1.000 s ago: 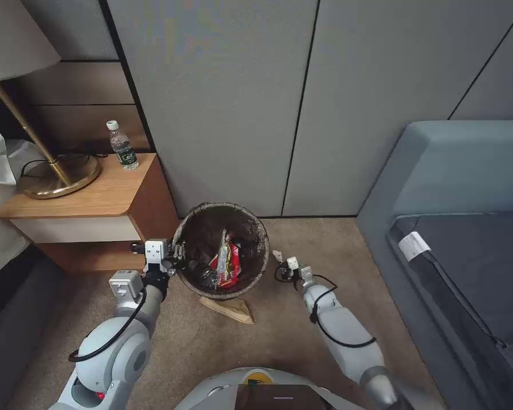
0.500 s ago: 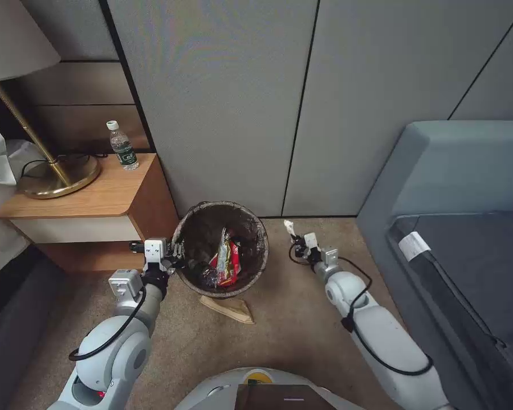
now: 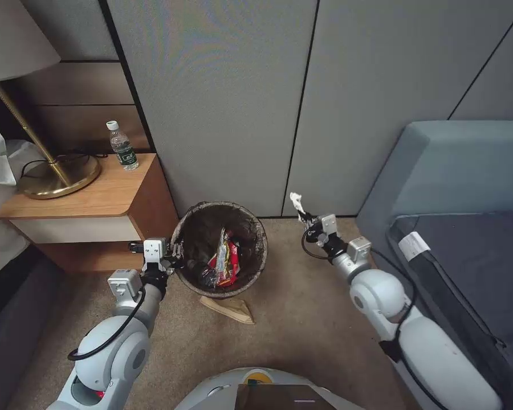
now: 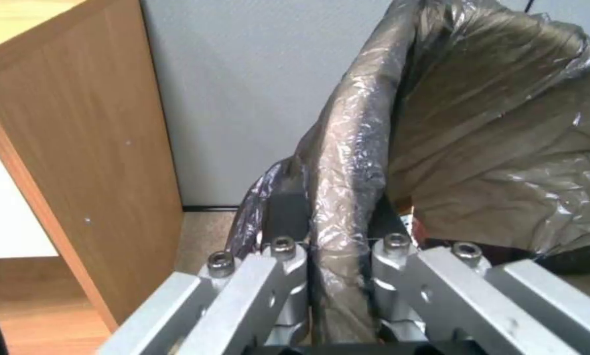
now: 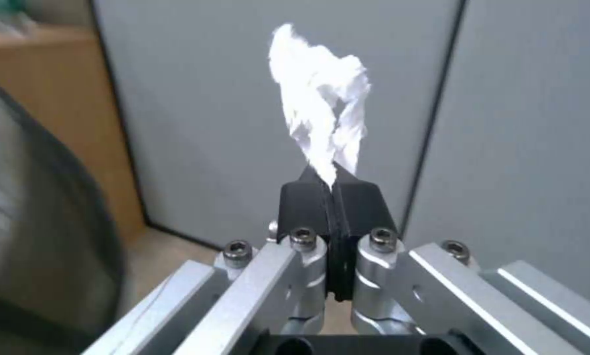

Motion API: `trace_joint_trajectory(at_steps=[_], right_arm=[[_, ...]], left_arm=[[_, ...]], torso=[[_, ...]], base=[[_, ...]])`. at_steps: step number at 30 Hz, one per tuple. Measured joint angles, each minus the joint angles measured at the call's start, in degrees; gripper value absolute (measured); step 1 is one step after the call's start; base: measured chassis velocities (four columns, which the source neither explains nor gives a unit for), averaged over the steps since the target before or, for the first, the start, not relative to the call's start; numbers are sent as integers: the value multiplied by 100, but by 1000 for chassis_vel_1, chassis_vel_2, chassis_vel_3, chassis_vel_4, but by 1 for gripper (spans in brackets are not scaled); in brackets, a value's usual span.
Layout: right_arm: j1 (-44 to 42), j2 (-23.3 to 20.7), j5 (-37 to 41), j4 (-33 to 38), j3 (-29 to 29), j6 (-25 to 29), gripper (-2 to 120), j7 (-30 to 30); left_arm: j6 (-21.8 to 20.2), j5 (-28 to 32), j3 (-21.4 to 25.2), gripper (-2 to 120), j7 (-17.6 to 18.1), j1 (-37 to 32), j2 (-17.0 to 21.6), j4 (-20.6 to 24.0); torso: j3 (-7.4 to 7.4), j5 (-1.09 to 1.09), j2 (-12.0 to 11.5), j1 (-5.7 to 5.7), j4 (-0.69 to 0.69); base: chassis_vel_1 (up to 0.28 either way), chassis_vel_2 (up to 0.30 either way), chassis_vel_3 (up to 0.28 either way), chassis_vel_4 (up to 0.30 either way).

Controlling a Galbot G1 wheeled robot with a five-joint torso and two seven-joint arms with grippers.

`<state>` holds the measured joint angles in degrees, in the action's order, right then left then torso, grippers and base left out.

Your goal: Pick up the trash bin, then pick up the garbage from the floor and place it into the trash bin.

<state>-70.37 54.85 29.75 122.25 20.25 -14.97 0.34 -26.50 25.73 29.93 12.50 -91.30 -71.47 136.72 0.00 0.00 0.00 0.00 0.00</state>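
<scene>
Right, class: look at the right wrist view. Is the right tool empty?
No: the right tool is shut on a white crumpled paper scrap that sticks out beyond its black fingertips.

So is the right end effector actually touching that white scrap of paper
Touching. In the right wrist view, the right end effector has its black pads pressed together on the lower end of the white paper scrap.

left gripper (image 3: 175, 254): raised, arm extended forward, jaws clamped | right gripper (image 3: 305, 215): raised, forearm angled up, jaws pinched
</scene>
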Motion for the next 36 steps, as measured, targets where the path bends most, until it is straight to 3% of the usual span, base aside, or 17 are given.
trace_joint_trajectory(at_steps=[4,12,15,22,27,36], right_arm=[[188,-462,607,722,-13,-291,0,-108],[637,-851,1185,1212,-414,-680,0,-469],[775,-956,1293,1304,-689,-853,0,-877],[871,-963,1156,1327,-1336,-873,0,-1017],[907,-700,846,1293,-1892,-872,0,-1004],[944,-552,573,1221,-2281,-881,0,-904]], left_arm=[[-46,-3,-68,7,-1,15,2,-10],[-93,1,-79,7,0,18,38,-11],[-100,2,-78,7,0,1,45,19],[-103,-3,-78,7,-1,0,42,46],[-106,-15,-71,7,-2,-23,40,70],[-107,-18,-23,7,-2,-41,23,108]], torso=[[0,0,0,0,0],[0,0,0,0,1],[0,0,0,0,0],[0,0,0,0,0],[0,-1,0,0,0],[0,-1,0,0,0]], base=[[0,0,0,0],[0,0,0,0],[0,0,0,0],[0,0,0,0],[0,0,0,0],[0,0,0,0]])
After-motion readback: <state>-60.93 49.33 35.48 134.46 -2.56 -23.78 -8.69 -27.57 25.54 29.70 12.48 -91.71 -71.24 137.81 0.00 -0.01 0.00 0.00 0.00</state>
